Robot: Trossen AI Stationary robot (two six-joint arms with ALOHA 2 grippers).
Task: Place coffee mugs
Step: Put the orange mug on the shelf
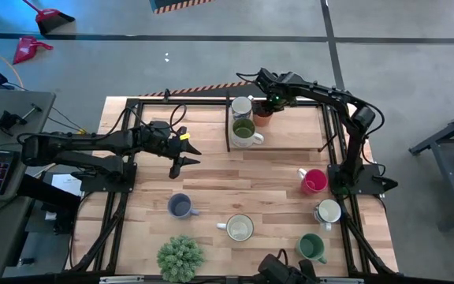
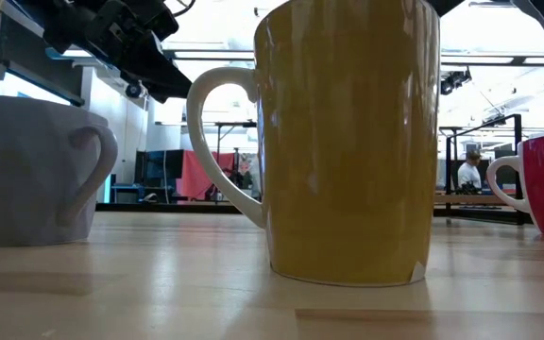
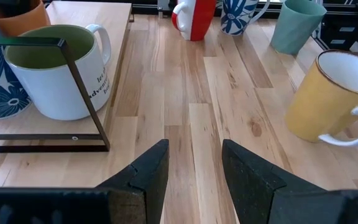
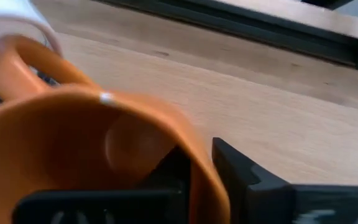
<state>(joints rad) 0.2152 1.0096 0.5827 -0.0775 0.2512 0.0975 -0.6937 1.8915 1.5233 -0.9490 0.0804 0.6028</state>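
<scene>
My right gripper (image 1: 268,104) reaches to the table's far side and is shut on an orange mug (image 1: 263,117) over a raised wooden shelf (image 1: 290,136). Beside it on the shelf stand a blue-flowered white mug (image 1: 241,106) and a white mug with an olive inside (image 1: 244,132). My left gripper (image 1: 183,155) hangs open over bare table, left of the shelf, touching nothing. On the table stand a magenta mug (image 1: 314,181), a white mug (image 1: 328,211), a green mug (image 1: 312,248), a cream-yellow mug (image 1: 239,228) and a blue-grey mug (image 1: 180,207). My right gripper pinches the orange mug's wall (image 4: 199,165) at the rim, one finger inside the mug and one finger (image 4: 244,174) outside. The fingers come from above, slanting in from the table's right. The mug's handle (image 4: 17,57) points away from the fingers. Whether its base rests on the shelf I cannot tell.
The shelf has a thin black frame (image 3: 79,81) around it. A bushy potted plant (image 1: 181,257) stands at the near edge. The cream-yellow mug (image 2: 348,142) fills the low view. Bare wood lies between my left gripper and the magenta mug.
</scene>
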